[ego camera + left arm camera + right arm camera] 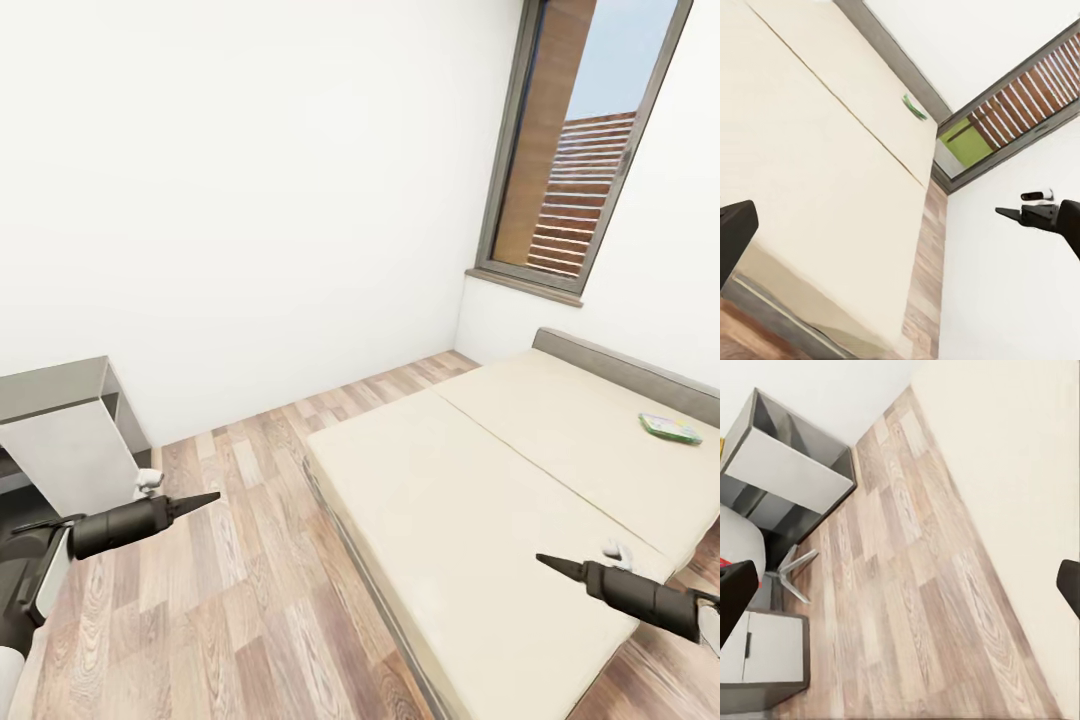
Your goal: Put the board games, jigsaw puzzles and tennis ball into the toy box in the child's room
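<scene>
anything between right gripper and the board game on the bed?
Head view: just bare mattress of the bed lies between the right gripper and the board game, plus its thin seam line.

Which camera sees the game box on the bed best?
The head view: the board game lies flat near the far side of the bed. The left wrist view shows it as a thin green sliver. The right wrist view looks at floor.
</scene>
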Robot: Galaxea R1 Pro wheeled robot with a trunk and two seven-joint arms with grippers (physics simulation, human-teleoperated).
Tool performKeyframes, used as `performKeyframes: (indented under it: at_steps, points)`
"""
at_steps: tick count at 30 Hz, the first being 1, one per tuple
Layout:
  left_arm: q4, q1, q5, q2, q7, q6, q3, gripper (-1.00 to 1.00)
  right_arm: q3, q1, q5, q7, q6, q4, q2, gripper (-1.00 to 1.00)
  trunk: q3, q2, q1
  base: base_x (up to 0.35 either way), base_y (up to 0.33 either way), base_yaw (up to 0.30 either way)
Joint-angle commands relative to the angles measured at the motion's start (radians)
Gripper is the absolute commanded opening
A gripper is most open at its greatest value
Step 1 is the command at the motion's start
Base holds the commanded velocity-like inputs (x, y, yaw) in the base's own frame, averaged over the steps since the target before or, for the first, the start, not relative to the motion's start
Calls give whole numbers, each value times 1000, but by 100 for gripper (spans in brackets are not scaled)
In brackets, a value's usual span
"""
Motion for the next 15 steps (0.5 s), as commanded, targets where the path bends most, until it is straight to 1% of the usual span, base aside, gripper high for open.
performKeyframes:
  at_steps: [1,2,4,5,9,10,15]
  points:
    - [0,-1,2,1,12,12,0,100,-1,0,-2,-28,18,-22,7,100,-2,-2,1,0,0,35]
    - [0,-1,1,1,27,13,0,100,-1,1,0,-55,28,-41,14,100,-2,-2,1,0,0,28]
    - [1,-1,1,2,95,16,1,100,-2,1,9,-141,54,-99,46,100,-2,-2,1,0,0,15]
    - [2,-1,1,3,113,16,2,100,-2,2,10,-155,59,-108,53,100,-2,-2,1,0,0,9]
    - [2,-1,1,3,180,18,4,100,-2,2,15,-190,72,-131,73,100,-2,-2,1,0,0,5]
    - [2,-1,0,4,209,19,4,100,-2,2,15,-198,75,-137,77,100,-2,-2,1,0,0,2]
    - [2,-1,1,13,260,19,5,100,-5,5,11,-208,79,-147,81,100,-2,-2,1,0,0,1]
